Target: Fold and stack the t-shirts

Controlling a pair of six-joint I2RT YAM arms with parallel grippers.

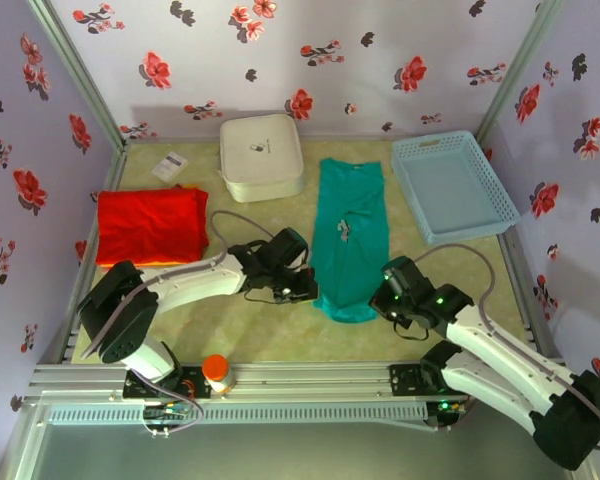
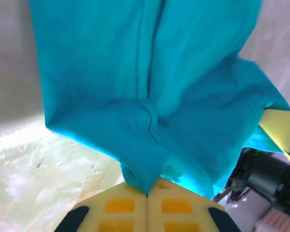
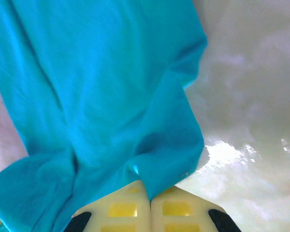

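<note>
Tabletop (image 1: pixel 250 325) carries everything: the teal t-shirt (image 1: pixel 352 235) lies at its centre as a long narrow strip running away from the arms, the red t-shirt (image 1: pixel 150 225) sits folded at the left, well apart, and the white box (image 1: pixel 261 157) and light-blue basket (image 1: pixel 450 185) stand at the back. The step in hand looks like the crosswise fold of the teal strip, near end carried over toward the far end.

Both arms meet at that near end. The left gripper (image 2: pixel 147 193) is pinched tight on the cloth at one corner, its yellow pads closed with fabric bunching out between them; the right gripper (image 3: pixel 150 195) is clamped on the other corner the same way.

To do it well, raise both corners together and level, just enough for the cloth to clear the table. Keep the two grippers the same way apart, so the edge neither sags nor stretches. Travel straight along the strip, lay the edge square on the far end, then release both at once.
</note>
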